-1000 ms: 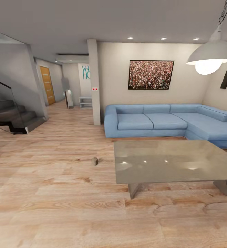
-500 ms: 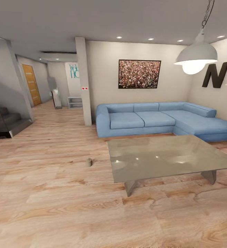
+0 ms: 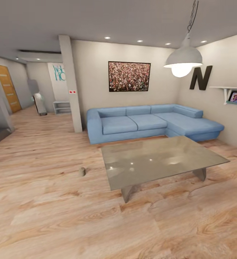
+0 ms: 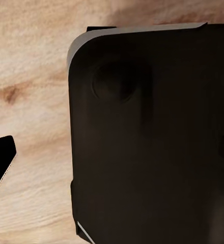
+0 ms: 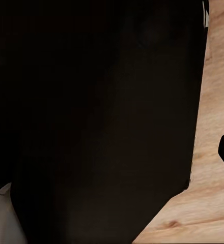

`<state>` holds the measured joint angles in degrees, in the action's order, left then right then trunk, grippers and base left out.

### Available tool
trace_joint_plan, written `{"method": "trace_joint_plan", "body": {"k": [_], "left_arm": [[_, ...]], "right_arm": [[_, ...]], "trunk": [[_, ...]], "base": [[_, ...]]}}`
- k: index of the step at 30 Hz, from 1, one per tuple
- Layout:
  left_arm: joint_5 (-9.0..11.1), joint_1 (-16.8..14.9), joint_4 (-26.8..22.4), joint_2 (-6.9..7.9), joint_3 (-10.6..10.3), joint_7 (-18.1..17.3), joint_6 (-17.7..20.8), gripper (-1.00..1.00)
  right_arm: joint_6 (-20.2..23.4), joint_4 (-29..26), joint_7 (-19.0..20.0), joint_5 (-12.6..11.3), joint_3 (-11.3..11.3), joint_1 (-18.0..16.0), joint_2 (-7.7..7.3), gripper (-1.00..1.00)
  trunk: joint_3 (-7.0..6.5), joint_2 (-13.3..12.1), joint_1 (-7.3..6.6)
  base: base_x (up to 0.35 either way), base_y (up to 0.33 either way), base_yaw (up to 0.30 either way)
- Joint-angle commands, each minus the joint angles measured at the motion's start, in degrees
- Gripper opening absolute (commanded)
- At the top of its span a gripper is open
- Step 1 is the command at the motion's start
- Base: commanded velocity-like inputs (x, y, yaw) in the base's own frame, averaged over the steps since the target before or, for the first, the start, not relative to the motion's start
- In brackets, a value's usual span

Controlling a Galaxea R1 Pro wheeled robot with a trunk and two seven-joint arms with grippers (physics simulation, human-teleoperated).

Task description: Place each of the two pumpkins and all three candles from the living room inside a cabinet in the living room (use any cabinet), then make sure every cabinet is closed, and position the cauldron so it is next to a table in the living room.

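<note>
Fingers of both grippers could not be told open or closed; the wrist views showed dark robot body over plank floor (image 4: pixel 25 76). Beyond the blue sofa (image 3: pixel 147 122), a black "N" (image 3: pixel 201 77) hung. One candle (image 3: pixel 82 172) stood on the floor, near the table (image 3: pixel 158 160)'s left edge.

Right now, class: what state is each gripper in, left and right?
Left gripper: cannot be told; its wrist view shows a dark body over wood floor.
Right gripper: cannot be told; likewise.
</note>
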<state>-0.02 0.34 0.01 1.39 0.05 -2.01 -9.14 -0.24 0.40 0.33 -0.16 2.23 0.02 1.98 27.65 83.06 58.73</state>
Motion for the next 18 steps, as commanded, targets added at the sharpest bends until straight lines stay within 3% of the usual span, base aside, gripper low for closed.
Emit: {"method": "trace_joint_plan", "body": {"k": [1, 18], "left_arm": [[0.0, 0.0, 0.0, 0.02, 0.0, -0.2, -0.3, 1.0], [-0.3, 0.0, -0.1, -0.06, 0.0, -0.2, -0.3, 1.0]], "right_arm": [[-0.1, 0.1, 0.0, 0.0, 0.2, 0.0, -0.01, 1.0], [-0.1, 0.6, 0.0, -0.1, 0.4, 0.0, -0.05, 1.0]], "trunk": [[0.03, 0.0, 0.0], [0.18, 0.0, 0.0]], "base": [[0.0, 0.004, -0.276], [0.0, 0.001, -0.276]]}}
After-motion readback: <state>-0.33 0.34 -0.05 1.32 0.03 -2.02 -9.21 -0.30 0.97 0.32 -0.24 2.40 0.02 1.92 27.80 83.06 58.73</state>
